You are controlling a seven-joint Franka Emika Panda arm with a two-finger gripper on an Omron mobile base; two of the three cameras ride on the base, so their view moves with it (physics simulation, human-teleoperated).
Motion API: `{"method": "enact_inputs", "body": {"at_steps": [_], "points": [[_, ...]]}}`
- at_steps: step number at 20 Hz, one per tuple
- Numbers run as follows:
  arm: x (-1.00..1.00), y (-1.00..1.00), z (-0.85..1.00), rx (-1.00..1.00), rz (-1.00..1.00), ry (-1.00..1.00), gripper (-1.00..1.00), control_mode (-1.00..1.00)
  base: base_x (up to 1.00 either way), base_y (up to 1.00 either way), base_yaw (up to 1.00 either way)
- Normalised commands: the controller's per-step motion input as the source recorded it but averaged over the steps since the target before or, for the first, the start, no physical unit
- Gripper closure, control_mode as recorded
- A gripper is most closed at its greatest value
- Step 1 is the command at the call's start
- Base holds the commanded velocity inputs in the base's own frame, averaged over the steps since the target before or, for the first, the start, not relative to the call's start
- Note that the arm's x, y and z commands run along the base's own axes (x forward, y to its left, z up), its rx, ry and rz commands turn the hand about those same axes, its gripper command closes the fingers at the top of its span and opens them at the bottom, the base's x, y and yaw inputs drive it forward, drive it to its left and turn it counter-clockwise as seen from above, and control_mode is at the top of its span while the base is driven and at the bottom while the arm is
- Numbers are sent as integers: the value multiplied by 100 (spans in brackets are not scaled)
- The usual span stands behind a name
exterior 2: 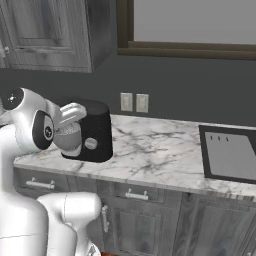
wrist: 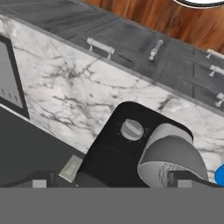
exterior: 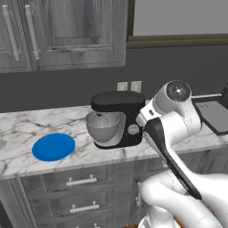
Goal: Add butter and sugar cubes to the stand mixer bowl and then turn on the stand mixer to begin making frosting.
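Observation:
The black stand mixer [exterior: 116,103] [exterior 2: 95,131] stands on the marble counter [exterior: 22,127]. Its grey stand mixer bowl [exterior: 103,127] [wrist: 173,154] sits under the head, and a wire whisk shows inside it. The round grey knob [exterior: 133,130] [exterior 2: 90,143] [wrist: 132,129] is on the mixer's side. My gripper [wrist: 111,183] hovers above the mixer, looking down on it. It is open, with its fingertips [wrist: 39,183] wide apart and nothing between them. The butter and the sugar cubes are out of view.
A flat blue plate [exterior: 53,147] [wrist: 220,175] lies on the counter left of the mixer. A dark cooktop [exterior: 214,116] [exterior 2: 230,152] is set into the counter at the right. Wall outlets [exterior: 129,86] sit behind the mixer, drawers [exterior: 82,181] below, and cabinets above.

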Motion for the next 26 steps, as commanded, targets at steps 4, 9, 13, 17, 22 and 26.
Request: {"method": "enact_inputs", "body": {"at_steps": [4,9,13,17,22,26], "points": [[-15,-12,-28,0,-2,-6,-100,-100,0,0,0],[-11,1,-27,0,-2,0,-100,-100,0,0,0],[-1,16,-7,-3,-4,0,-100,-100,0,0,0],[0,24,0,-11,-5,3,-100,-100,0,0,0],[-1,15,-15,-20,-4,0,-100,-100,0,0,0],[0,6,-31,-24,-2,8,-100,-100,0,0,0]]}}
